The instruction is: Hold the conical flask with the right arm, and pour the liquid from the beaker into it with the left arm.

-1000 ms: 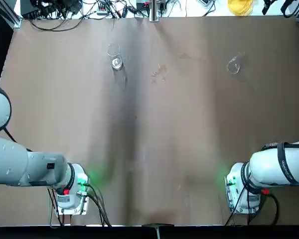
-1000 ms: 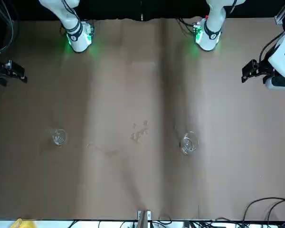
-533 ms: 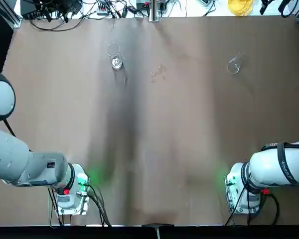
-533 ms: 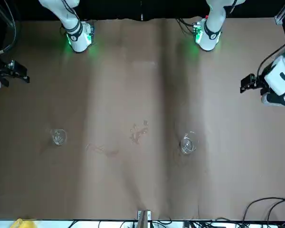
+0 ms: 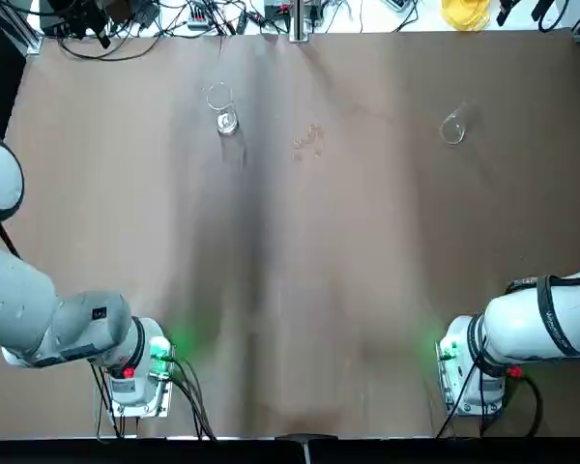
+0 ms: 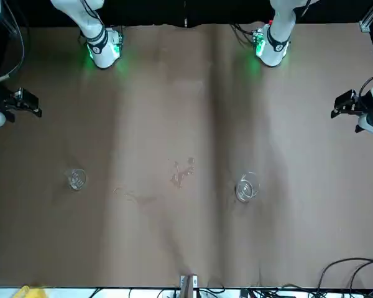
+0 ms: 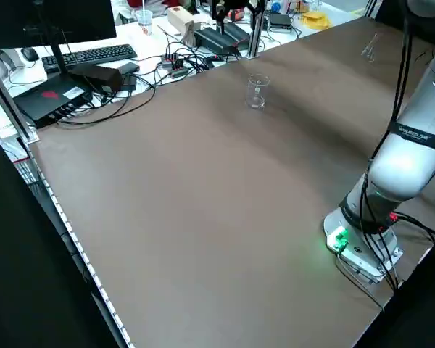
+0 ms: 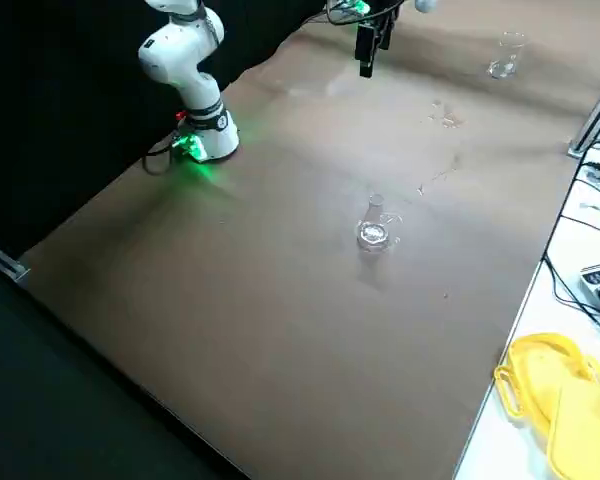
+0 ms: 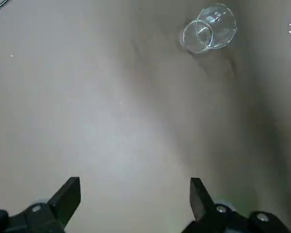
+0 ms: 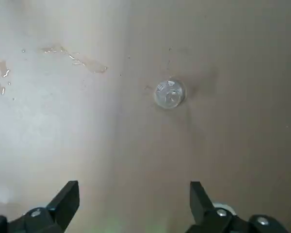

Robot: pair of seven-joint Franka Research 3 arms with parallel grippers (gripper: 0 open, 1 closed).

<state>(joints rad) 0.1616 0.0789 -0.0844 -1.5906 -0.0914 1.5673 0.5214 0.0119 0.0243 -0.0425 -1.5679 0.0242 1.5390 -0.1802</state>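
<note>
Nothing done yet: small clear glass conical flask [image 5: 452, 127] stands far right on the brown matte paper-covered surface [image 5: 367, 251], small clear straight-sided glass beaker [image 5: 223, 111] far left, well apart, untouched. Left gripper [image 9: 136, 201] and right gripper [image 10: 135, 204] hover high, jaws wide open and empty; grasp, hold and pour all remain.

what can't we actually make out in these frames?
- Fill level of the beaker: clear glass, too small in every view to read.
- left claw and right claw: cut off at the top view's top edge; the wrist views show both open.
- conical flask: too small to tell whether it is empty.
- shiny marks mid-table: spill or residue, cannot tell.
</note>
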